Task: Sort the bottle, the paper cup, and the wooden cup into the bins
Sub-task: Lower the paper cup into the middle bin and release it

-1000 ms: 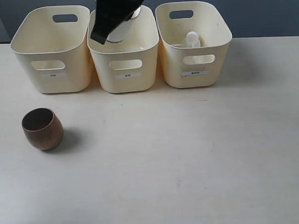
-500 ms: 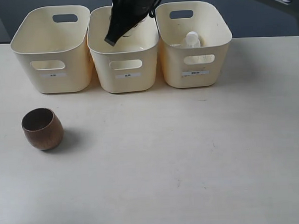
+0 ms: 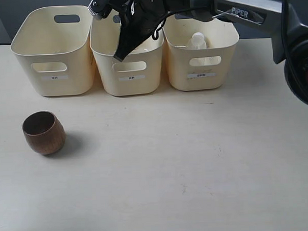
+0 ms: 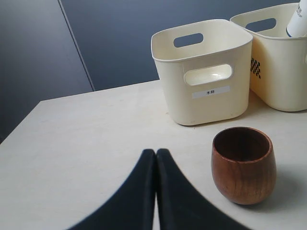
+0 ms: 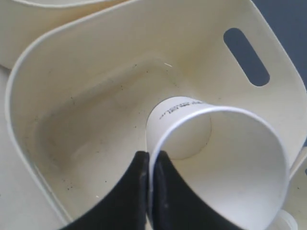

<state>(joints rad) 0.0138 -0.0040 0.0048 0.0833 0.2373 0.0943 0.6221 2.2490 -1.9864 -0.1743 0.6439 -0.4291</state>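
Paper cup (image 5: 225, 163) hangs inside middle bin (image 3: 138, 84), upper centre of frame, right end effector (image 5: 151, 159) pinched tight on its rim. Likely light, thin-walled, crushable; rim's the stiffest hold. Left end effector (image 4: 156, 158) closed, empty.

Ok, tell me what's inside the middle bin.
The paper cup, its rim pinched by the right fingers, is inside the middle bin. The visible floor holds nothing else; the part beneath the cup is hidden.
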